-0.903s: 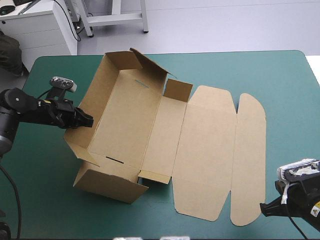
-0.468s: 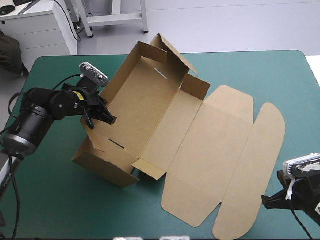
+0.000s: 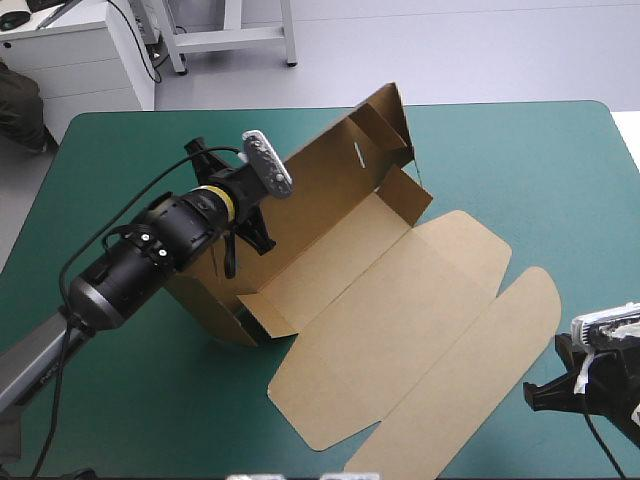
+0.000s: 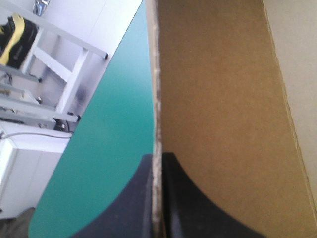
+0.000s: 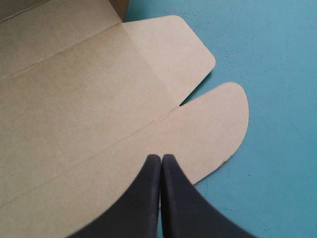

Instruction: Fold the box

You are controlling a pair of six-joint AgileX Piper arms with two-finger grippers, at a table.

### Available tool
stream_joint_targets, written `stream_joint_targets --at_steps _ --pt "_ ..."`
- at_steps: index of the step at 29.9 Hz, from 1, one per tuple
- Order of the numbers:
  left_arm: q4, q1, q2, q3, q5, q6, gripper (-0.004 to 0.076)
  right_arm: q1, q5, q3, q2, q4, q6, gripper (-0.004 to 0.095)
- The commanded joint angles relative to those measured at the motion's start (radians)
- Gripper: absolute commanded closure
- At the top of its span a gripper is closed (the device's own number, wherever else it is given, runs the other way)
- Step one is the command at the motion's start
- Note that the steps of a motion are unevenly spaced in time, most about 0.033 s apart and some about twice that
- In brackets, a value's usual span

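A: Pinching the long raised wall of the box (image 3: 400,290) with the left gripper (image 4: 157,157), fingers nearly closed on the board edge. Sitting mid-counter (image 3: 110,150), slanted, with the lid spread flat toward the near right corner.

B: Probably best gripping deep and square, then swinging the wall slowly, to avoid tearing at the crease or dragging the whole sheet.

A: Holding the right gripper (image 5: 161,157) closed on nothing, above the edge of the lid's rounded tuck flap. Not touching it.

B: Likely worth pressing down there, anchoring the lid.

A: Seeing the raw board edge between the fingers only from the left wrist, and losing it behind the arm from above.

B: Getting the far end's raised flaps and slot only from the high view.
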Motion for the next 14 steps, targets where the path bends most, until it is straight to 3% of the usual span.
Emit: stream_joint_targets --at_steps 1,9,14 --pt "0.158 -0.079 -0.018 -0.038 -0.098 -0.045 0.0731 -0.007 -0.066 -0.033 0.009 0.000 0.020 0.0928" --pt "0.432 -0.207 -0.022 0.068 -0.137 -0.122 0.0731 -0.007 -0.069 -0.033 0.009 0.000 0.022 0.0928" --pt "0.637 -0.211 -0.064 0.193 -0.177 -0.283 0.0731 -0.007 -0.069 -0.033 0.009 0.000 0.042 0.0928"
